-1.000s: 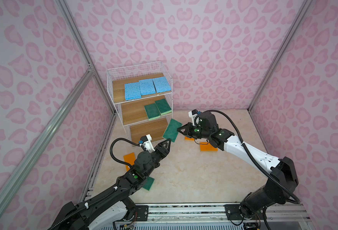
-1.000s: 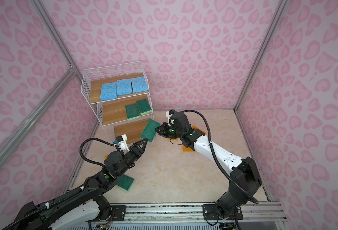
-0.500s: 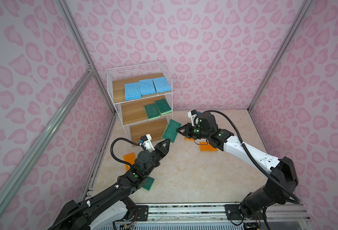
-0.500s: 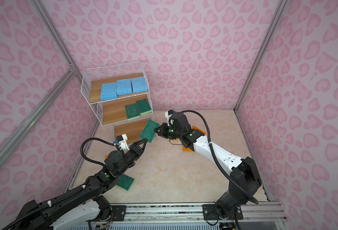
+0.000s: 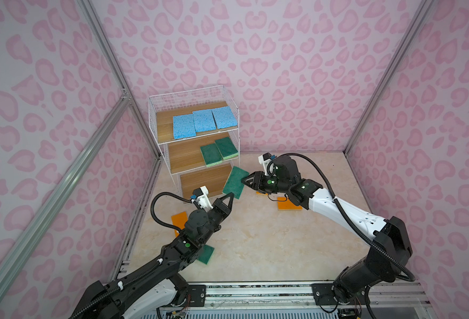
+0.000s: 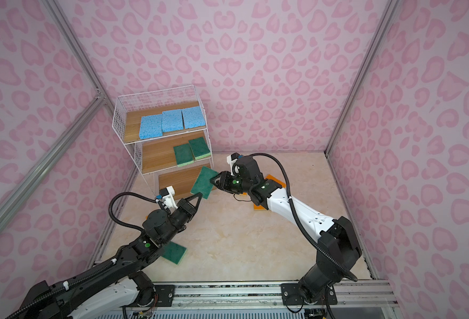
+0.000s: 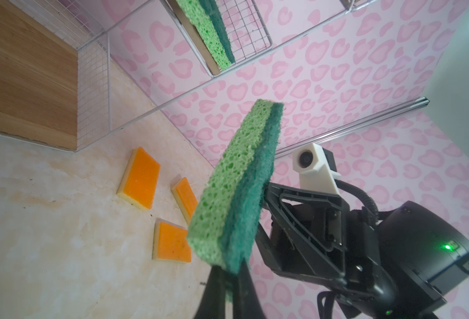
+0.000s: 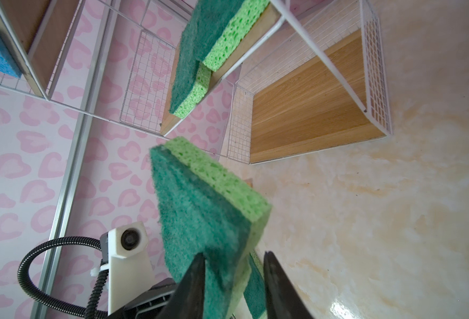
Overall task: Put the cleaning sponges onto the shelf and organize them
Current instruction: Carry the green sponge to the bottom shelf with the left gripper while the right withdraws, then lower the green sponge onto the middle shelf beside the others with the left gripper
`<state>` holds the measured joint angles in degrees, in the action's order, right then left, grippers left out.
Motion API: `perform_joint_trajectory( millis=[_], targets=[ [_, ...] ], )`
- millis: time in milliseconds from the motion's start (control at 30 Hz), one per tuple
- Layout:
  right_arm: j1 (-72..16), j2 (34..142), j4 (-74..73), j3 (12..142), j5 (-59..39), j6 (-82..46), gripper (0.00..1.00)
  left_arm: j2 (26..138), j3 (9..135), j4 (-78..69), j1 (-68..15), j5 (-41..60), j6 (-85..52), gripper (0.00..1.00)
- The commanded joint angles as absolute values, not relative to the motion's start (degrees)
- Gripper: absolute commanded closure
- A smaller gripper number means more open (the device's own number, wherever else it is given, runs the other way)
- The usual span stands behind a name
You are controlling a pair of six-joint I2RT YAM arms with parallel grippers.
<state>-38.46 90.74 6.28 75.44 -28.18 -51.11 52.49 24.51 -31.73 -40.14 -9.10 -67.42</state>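
The left gripper [image 5: 231, 195] is clamped on the near edge of a dark green sponge [image 5: 235, 182], which hangs tilted in the air just in front of the lowest board of the shelf [image 5: 185, 158]. The right gripper [image 5: 243, 182] sits at the sponge's right edge with its jaws parted. Three blue sponges [image 5: 200, 123] lie on the top board.
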Motion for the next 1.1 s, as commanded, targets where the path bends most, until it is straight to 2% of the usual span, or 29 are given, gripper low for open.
perform_joint_trajectory(
  millis=[0,133,367,733,1067],
  targets=[
    [-38.4,90.4,5.0,75.4,-28.8,-49.8,0.49,49.0,23.2,-32.8,-40.1,-12.3,-68.5,0.96],
    [-36.6,87.4,2.9,72.4,-28.3,-50.6,0.40,40.9,21.9,-27.6,-40.1,-18.7,-68.9,0.96],
    [-32.1,83.5,0.8,67.7,-29.2,-51.8,0.39,32.7,23.8,-16.1,-37.6,-25.4,-70.9,0.96],
    [-29.1,83.1,-0.6,64.3,-32.2,-51.7,0.39,36.0,27.8,-12.0,-23.0,-19.2,-76.5,0.96],
    [-25.7,83.3,-2.2,61.8,-34.4,-51.5,0.39,46.2,33.3,-15.9,-18.4,-17.3,-76.2,0.96]
  ],
)
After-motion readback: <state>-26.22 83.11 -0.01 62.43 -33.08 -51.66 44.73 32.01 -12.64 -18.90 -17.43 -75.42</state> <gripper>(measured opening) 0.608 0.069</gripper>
